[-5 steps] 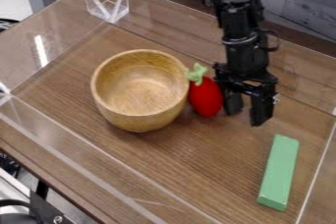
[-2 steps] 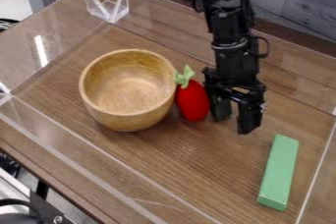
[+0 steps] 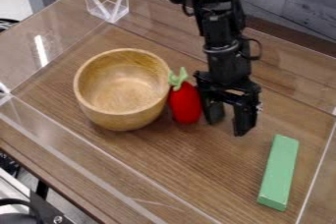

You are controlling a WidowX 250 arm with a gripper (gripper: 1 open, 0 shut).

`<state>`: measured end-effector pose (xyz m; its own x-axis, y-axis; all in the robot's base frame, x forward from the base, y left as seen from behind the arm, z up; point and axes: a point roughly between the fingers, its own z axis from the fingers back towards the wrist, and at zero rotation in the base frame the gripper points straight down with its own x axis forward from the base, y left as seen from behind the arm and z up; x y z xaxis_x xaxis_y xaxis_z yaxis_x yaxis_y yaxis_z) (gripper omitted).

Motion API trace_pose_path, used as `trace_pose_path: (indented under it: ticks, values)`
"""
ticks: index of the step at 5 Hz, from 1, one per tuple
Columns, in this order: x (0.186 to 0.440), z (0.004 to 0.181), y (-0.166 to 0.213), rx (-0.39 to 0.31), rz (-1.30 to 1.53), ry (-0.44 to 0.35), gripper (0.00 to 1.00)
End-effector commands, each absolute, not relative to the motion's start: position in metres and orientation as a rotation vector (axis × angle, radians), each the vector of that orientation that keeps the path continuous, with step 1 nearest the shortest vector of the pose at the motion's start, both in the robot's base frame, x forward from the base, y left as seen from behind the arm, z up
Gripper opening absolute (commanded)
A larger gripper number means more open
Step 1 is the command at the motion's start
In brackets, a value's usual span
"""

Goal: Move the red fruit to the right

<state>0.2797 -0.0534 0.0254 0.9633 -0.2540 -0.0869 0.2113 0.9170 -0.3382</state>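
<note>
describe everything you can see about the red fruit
The red fruit is a small, matte, strawberry-like toy, fabric by its look, with a green leafy top pointing up and slightly left. It stands roughly upright on the wooden table, pressed against the right side of the wooden bowl. The open pincer stands at its right side; one finger looks to be right against it, though contact is hard to confirm. It is not lifted.

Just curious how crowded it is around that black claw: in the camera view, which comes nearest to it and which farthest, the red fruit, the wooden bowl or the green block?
1. Matte red toy fruit, right beside the tool, on its left.
2. Flat green rectangular block, lower right.
3. Round wooden bowl, left, beyond the fruit; close call with the block.
</note>
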Motion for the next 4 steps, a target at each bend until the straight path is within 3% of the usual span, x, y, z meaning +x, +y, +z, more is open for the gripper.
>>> trace_pose_path:
  ticks: [1, 4]
  values:
    - [0.2833, 0.049, -0.0465, -0.331, -0.219, 0.047, 1.0]
    - [0.2856, 0.0525, -0.0444, -0.335, -0.06, 0.024, 1.0]
